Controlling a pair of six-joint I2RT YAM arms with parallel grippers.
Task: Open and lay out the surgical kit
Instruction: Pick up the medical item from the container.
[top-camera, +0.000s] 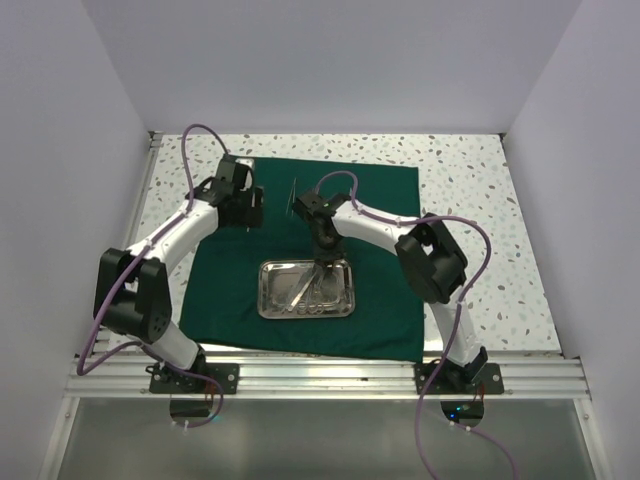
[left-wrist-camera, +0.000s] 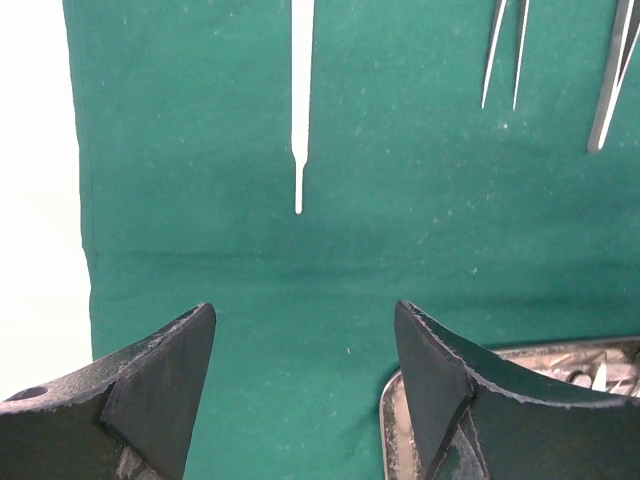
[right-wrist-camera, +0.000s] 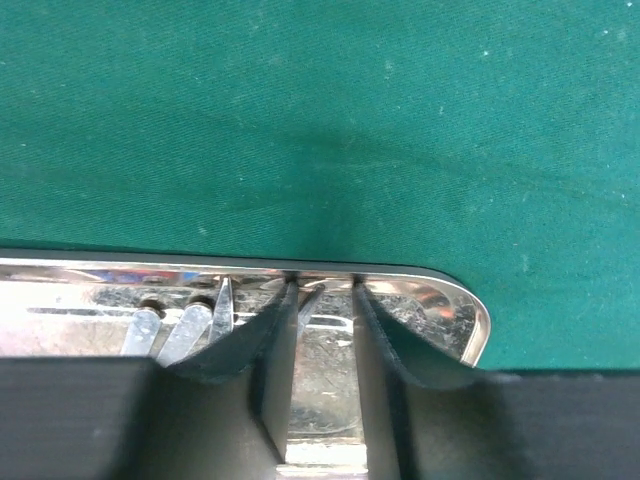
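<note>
R gripper (right-wrist-camera: 325, 292) – down in steel tray (right-wrist-camera: 462, 300) at near-centre of green cloth (top-camera: 385, 200), jaws narrowed w/ thin instrument tip (right-wrist-camera: 311, 303) between them, prob to lift it, grip unconfirmed | L gripper (left-wrist-camera: 302, 310) wide open, empty, over far-left cloth – waiting by laid-out tweezers (left-wrist-camera: 505, 50)

No legible text, label or number on anything.

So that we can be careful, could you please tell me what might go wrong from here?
The right gripper is down in the steel tray among close-packed instruments; it may pinch two at once or shove the tray. The left gripper hovers open over the green cloth and could nudge the laid-out pointed instrument.
</note>
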